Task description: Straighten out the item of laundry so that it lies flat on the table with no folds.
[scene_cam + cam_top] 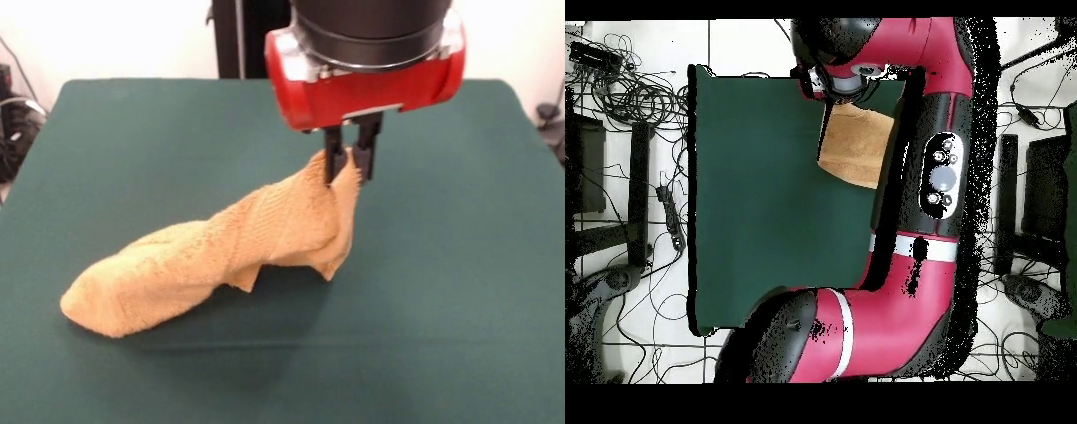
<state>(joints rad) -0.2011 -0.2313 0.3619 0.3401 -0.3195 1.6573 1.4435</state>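
We see the black two-fingered pincer (351,157) under the red arm pinching one end of the orange-tan terry-cloth hand towel (212,256), fingers closed on the cloth w/ a tuft sticking up between them. That end is lifted off the large dark green cloth-covered table (459,291); the rest of the towel slopes down to the picture's left, and its far end rests bunched on the table approx. near the front-left area in the front view. The towel is twisted and folded along its length, w/ a ribbed band visible mid-way and a hemmed corner hanging below the pincer, just above the table.

Open green surface lies all round the towel in the front view: wide room to the right, front and behind; less on the left, though the low end is still apart from that edge.

In the overhead view the arm covers much of the towel (855,145); we see only a tan patch beside it, and the table (765,200) shows bare green across its other side.
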